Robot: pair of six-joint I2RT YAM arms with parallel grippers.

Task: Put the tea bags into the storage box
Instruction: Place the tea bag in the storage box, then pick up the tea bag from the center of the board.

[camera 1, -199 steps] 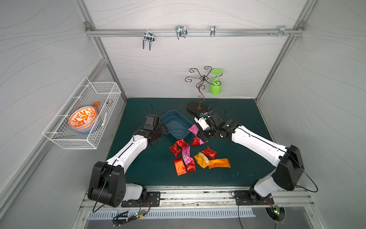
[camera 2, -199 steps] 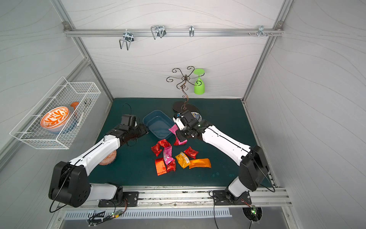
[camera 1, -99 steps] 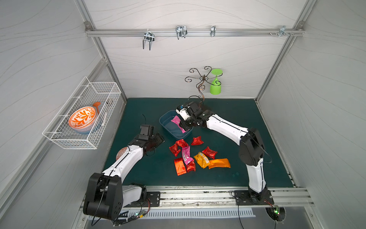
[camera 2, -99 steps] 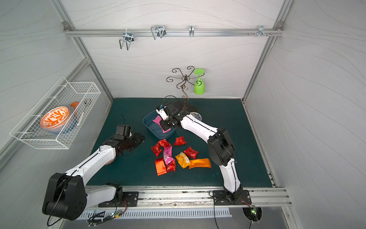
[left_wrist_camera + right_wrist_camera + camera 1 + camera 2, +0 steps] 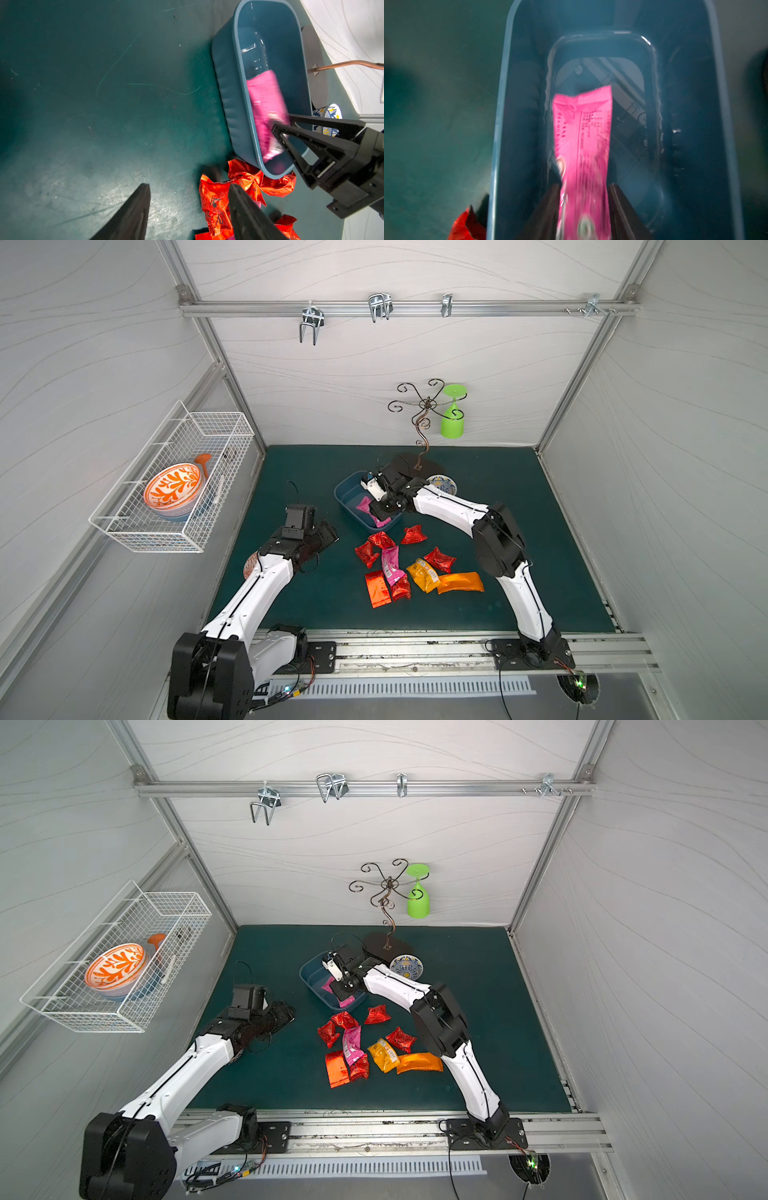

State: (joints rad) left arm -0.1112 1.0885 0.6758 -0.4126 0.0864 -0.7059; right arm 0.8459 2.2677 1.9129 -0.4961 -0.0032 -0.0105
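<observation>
Astride the pink tea bag [image 5: 581,135] lying lengthwise in the storage box [image 5: 500,104] with the right tool [image 5: 584,185], grip impossible to tell; nearer the red tea bags [image 5: 214,201] with the open, empty left tool [image 5: 189,185].

White-shelled left arm [image 5: 253,597] and right arm [image 5: 449,506], chunky black joints [image 5: 496,547] at elbow and base (right gripper [image 5: 282,122] black too, skeletal triangular fingers [image 5: 324,122]).

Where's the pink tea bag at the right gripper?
In both top views, the pink tea bag is inside the storage box, between the right gripper's fingers.
</observation>
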